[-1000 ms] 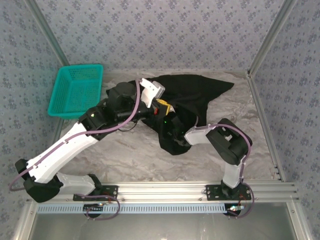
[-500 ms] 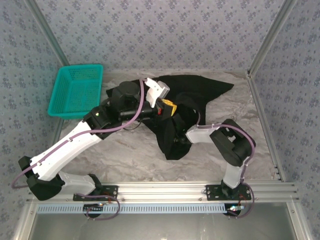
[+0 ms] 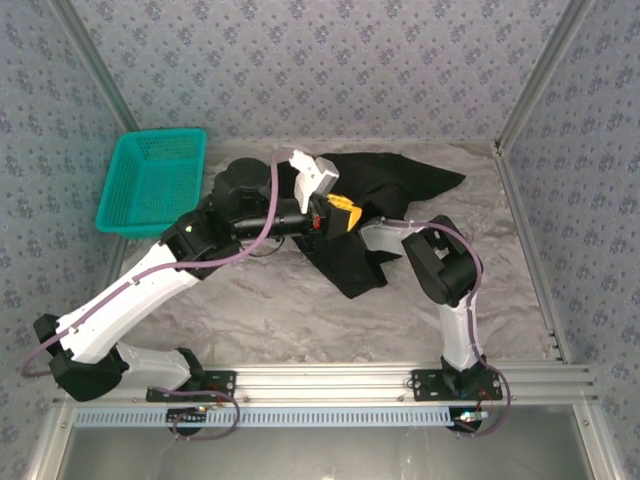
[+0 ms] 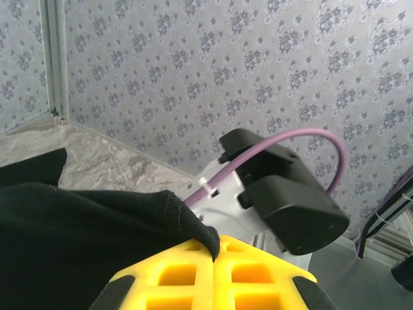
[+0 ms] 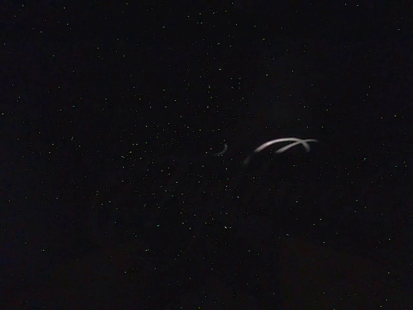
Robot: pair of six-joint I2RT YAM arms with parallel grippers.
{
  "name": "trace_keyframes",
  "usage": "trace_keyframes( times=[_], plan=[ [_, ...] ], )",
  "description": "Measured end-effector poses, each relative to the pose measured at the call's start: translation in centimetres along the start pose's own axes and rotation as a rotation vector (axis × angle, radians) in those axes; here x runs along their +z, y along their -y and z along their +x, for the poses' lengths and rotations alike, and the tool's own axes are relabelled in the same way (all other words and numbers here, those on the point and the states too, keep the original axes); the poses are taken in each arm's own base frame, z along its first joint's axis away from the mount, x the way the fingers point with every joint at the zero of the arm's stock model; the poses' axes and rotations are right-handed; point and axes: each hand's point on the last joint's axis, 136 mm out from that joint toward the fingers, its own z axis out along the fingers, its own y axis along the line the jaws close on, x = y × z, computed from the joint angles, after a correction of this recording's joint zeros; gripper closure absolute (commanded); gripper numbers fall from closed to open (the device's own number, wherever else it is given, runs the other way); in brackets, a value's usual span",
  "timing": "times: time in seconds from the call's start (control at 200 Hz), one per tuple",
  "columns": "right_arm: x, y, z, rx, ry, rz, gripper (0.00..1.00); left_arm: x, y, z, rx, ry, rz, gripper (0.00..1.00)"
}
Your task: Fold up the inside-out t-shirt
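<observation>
The inside-out t-shirt (image 3: 395, 185) is a crumpled black heap at the back middle of the table, with one flap hanging down toward the front. My left gripper (image 3: 340, 213) holds a corner of it above the table. In the left wrist view the yellow fingers (image 4: 174, 271) are pressed together, with a black hem corner (image 4: 193, 226) pinched in the seam of that gripper (image 4: 216, 248). My right arm (image 3: 440, 262) reaches left, and its end is buried under the black cloth. The right wrist view is almost wholly dark, apart from a faint pale streak (image 5: 284, 143).
A teal plastic basket (image 3: 150, 180) stands at the back left, close to the left arm's wrist. Marbled tabletop (image 3: 270, 310) lies bare in front of the shirt. Patterned walls and metal frame posts (image 3: 530, 90) close in the back and sides.
The right arm has swung back and leftward, deeper under the shirt. The left gripper has shifted slightly right with the hem, and the hanging flap has drawn up and shrunk.
</observation>
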Motion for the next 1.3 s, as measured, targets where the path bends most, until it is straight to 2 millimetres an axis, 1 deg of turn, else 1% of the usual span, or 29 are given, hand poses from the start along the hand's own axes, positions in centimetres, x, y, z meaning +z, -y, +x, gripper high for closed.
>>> trace_keyframes(
  times=[0.14, 0.22, 0.31, 0.405, 0.525, 0.63, 0.714, 0.829, 0.859, 0.964, 1.034, 1.059, 1.109, 1.189, 1.274, 1.299],
  plan=[
    [1.2, -0.4, 0.2, 0.047, -0.047, 0.012, 0.37, -0.7, 0.6, -1.4, 0.029, 0.033, 0.007, 1.00],
    [1.9, -0.3, 0.4, 0.067, -0.075, 0.028, 0.33, -1.0, 0.9, -1.9, 0.046, 0.046, 0.009, 1.00],
    [2.8, 0.2, 0.7, 0.094, -0.108, 0.045, 0.29, -1.3, 1.0, -2.7, 0.068, 0.063, 0.001, 1.00],
    [3.4, 1.2, 1.2, 0.115, -0.144, 0.073, 0.26, -1.7, 1.0, -3.5, 0.093, 0.084, -0.015, 1.00],
    [3.8, 2.0, 0.8, 0.130, -0.162, 0.093, 0.23, -2.5, 1.2, -4.5, 0.125, 0.111, -0.034, 1.00],
    [4.0, 2.1, 0.6, 0.129, -0.182, 0.098, 0.23, -3.1, 1.2, -4.9, 0.147, 0.129, -0.051, 1.00],
    [3.9, 2.1, 1.0, 0.123, -0.209, 0.094, 0.23, -3.3, 0.9, -5.2, 0.158, 0.139, -0.074, 1.00],
    [3.8, 2.2, 1.3, 0.122, -0.230, 0.087, 0.25, -3.3, 0.4, -5.0, 0.164, 0.138, -0.103, 1.00],
    [3.8, 2.2, 1.3, 0.123, -0.235, 0.083, 0.27, -3.4, 0.2, -4.9, 0.167, 0.136, -0.112, 1.00],
    [3.3, 2.9, 1.7, 0.117, -0.261, 0.082, 0.29, -3.9, -0.4, -5.0, 0.171, 0.147, -0.152, 1.00],
    [3.1, 3.2, 1.9, 0.114, -0.280, 0.076, 0.32, -4.8, -0.6, -5.3, 0.173, 0.165, -0.178, 1.00],
    [3.2, 3.2, 2.0, 0.113, -0.285, 0.074, 0.38, -5.2, -0.6, -5.4, 0.175, 0.174, -0.186, 1.00],
    [3.1, 3.3, 2.1, 0.101, -0.298, 0.067, 0.46, -6.1, -0.6, -5.8, 0.178, 0.195, -0.201, 1.00],
    [3.0, 3.3, 2.2, 0.095, -0.310, 0.062, 0.63, -7.4, -0.5, -6.2, 0.185, 0.227, -0.220, 1.00],
    [3.0, 3.1, 2.3, 0.081, -0.315, 0.050, 0.79, -8.3, -0.6, -6.8, 0.188, 0.253, -0.243, 1.00],
    [3.0, 3.1, 2.3, 0.080, -0.316, 0.045, 0.82, -8.4, -0.7, -6.9, 0.189, 0.258, -0.252, 1.00]
  ],
)
